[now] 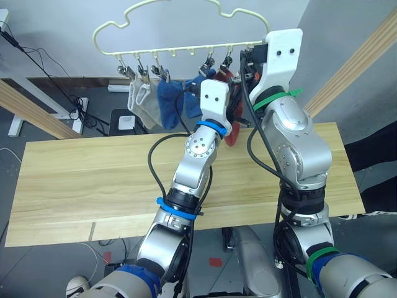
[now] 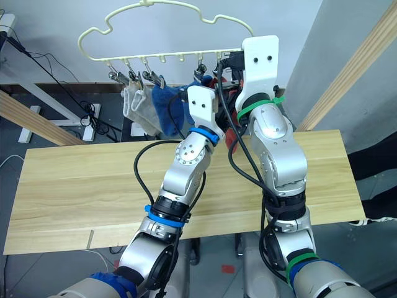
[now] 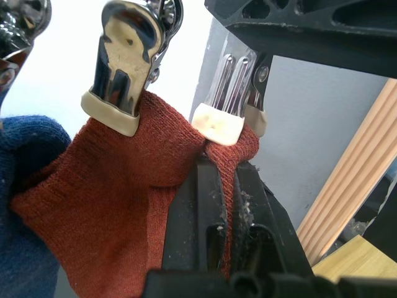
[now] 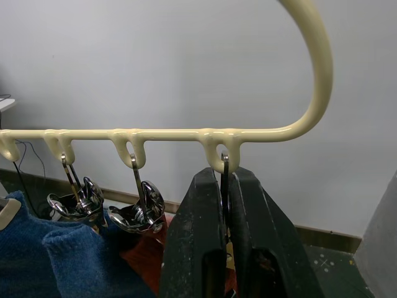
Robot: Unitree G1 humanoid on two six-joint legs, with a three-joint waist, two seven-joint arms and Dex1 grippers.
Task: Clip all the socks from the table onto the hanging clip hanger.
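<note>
Nearest you lies the long light wooden plank desk [image 1: 74, 186], its visible top bare of socks. Above its far edge, both arms reach up to the thin pale-yellow wire clip hanger with the wavy cloud-shaped top [image 1: 173, 12].

Your left gripper [image 3: 224, 186] has its two black fingers pressed together on a fold of a rust-red knitted sock [image 3: 118, 186], directly under one cream-tipped metal clip [image 3: 224, 93]; a second cream-tipped metal clip [image 3: 124, 68] bites the rust-red fabric beside it. Whether that fabric is one sock or two you cannot tell.

Your right gripper [image 4: 224, 205] is pinched on the thin metal stem of the end clip [image 4: 224, 166], just below the hanger's last loop.

Along the bar, counted from your left: two light grey socks [image 1: 141, 102] hanging together, then two blue socks [image 1: 177, 99], then the rust-red fabric partly hidden behind the grippers.
</note>
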